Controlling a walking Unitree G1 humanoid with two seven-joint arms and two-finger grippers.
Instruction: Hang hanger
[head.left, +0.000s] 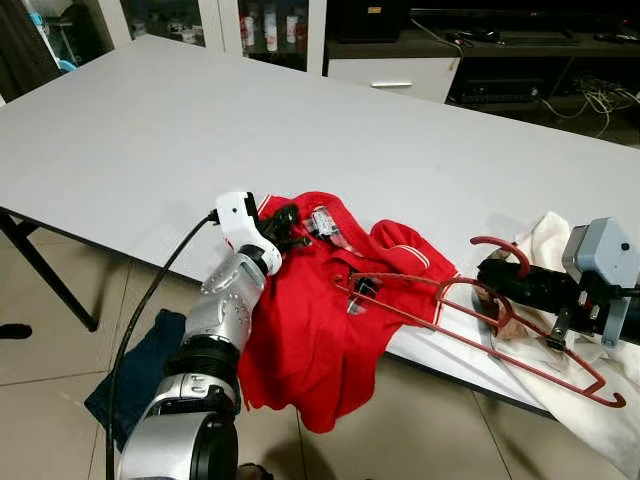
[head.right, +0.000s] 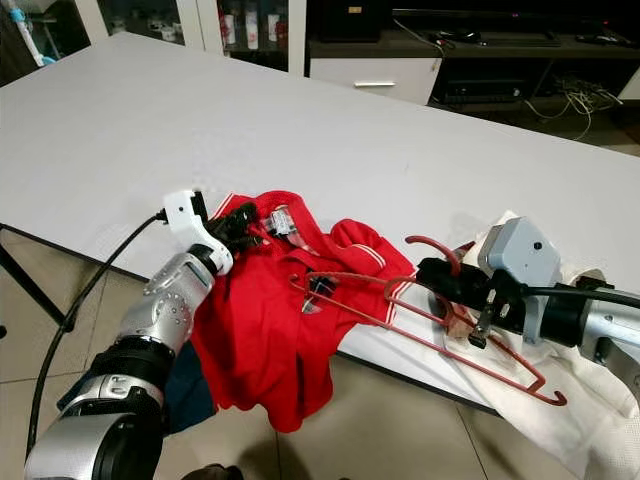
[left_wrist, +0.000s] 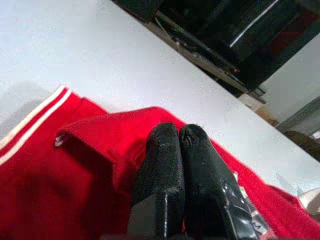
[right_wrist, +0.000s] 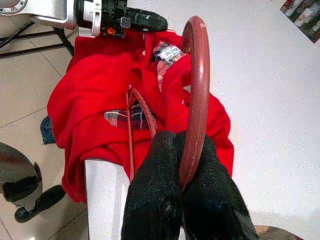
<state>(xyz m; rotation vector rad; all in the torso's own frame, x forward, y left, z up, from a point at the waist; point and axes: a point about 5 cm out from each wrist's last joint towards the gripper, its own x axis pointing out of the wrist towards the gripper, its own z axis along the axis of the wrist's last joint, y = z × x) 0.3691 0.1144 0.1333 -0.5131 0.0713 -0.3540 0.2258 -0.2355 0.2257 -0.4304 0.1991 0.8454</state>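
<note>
One red garment (head.left: 310, 320), a polo-type shirt with white-striped collar, lies on the near edge of the white table (head.left: 200, 130) and hangs partly over it toward the floor. My left gripper (head.left: 290, 228) sits at the shirt's collar; in the left wrist view my two fingers (left_wrist: 170, 170) are pressed together with nothing between them, just above the red fabric. One dark red wire hanger (head.left: 470, 320) lies beside the shirt on the table edge, its far end reaching onto the red fabric, its hook (right_wrist: 195, 90) curling up. My right gripper (right_wrist: 182, 150) is clamped on the hanger just below the hook; the neck runs between my two closed fingers. One white cloth (head.right: 560, 400) lies under and beside my right arm, draping off the table. One dark blue piece of clothing (head.left: 140, 365) is on the tiled floor under the table near my left arm. One label tag (right_wrist: 167, 51) shows at the shirt neck. A cabinet with bottles (head.left: 270, 25) stands beyond the table.
</note>
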